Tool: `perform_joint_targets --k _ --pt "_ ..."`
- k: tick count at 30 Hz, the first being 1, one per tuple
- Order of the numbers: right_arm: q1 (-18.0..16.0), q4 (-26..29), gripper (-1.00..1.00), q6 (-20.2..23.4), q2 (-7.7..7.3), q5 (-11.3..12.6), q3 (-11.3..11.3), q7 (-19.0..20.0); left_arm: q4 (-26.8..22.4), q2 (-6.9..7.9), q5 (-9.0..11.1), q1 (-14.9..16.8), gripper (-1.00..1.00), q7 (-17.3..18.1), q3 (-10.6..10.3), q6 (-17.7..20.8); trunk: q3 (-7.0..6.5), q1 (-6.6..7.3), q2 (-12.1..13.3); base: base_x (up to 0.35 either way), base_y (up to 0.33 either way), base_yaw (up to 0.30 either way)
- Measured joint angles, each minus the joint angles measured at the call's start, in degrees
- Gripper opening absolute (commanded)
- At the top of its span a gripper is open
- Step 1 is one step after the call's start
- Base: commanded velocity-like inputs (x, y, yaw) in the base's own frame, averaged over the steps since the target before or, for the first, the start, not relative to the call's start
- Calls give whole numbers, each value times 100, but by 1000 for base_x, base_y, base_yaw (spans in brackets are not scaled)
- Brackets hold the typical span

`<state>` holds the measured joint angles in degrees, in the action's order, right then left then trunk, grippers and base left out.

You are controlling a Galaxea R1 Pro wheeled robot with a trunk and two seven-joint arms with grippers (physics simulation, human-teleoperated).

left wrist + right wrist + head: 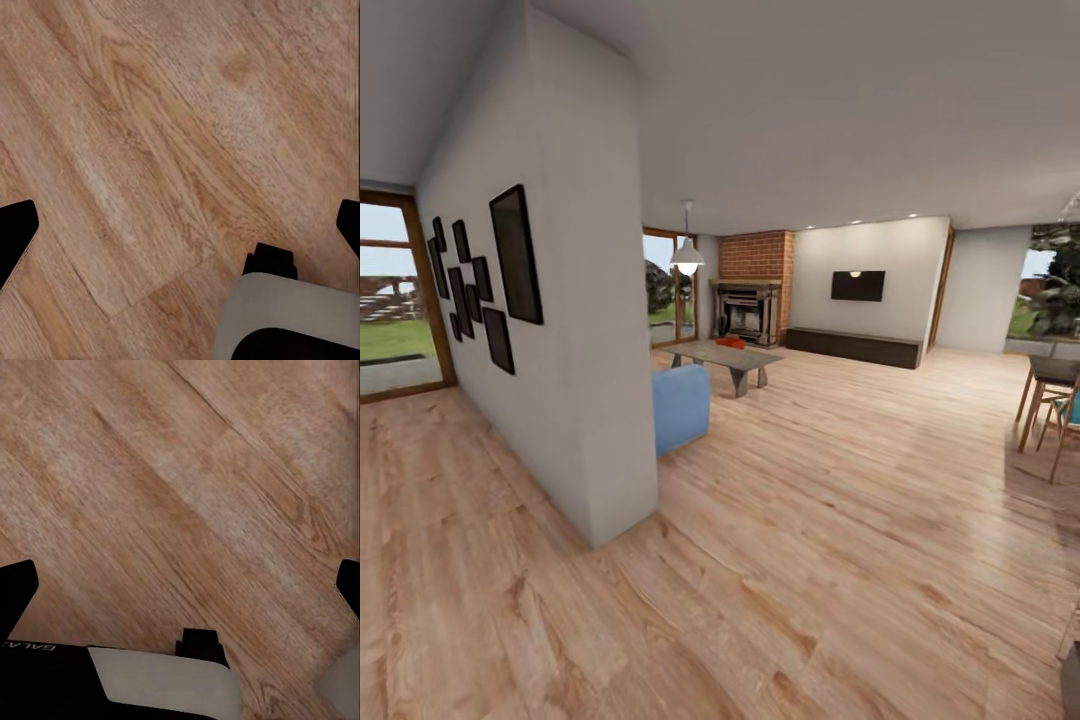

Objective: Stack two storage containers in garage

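A low grey coffee table (722,357) on the wood-plank floor (840,520) carries what look like orange-red containers (731,342)

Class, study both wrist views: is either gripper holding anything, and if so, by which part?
Nothing is held. The left gripper and right gripper both hang open over bare wood-plank floor, nothing between their fingers.

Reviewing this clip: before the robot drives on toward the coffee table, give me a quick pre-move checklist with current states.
1. Target spotted: an orange-red object, likely the containers, lies on the coffee table by the fireplace; ok.
2. Both containers told apart: too far; cannot tell.
3. Route over the wood floor open: ok, if it passes the wall and blue chair.
4. Left gripper empty, fingers wide: ok.
5. Right gripper empty, fingers wide: ok.
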<state>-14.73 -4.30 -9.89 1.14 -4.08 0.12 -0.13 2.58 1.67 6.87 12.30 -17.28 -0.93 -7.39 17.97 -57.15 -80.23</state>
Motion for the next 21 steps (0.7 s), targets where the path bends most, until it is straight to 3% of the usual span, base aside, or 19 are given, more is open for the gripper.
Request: perform_joint_targets --k 21 --pt "0 0 100 5 -23 7 0 30 0 0 0 0 100 0 -3 0 0 0 0 341 0 -292"
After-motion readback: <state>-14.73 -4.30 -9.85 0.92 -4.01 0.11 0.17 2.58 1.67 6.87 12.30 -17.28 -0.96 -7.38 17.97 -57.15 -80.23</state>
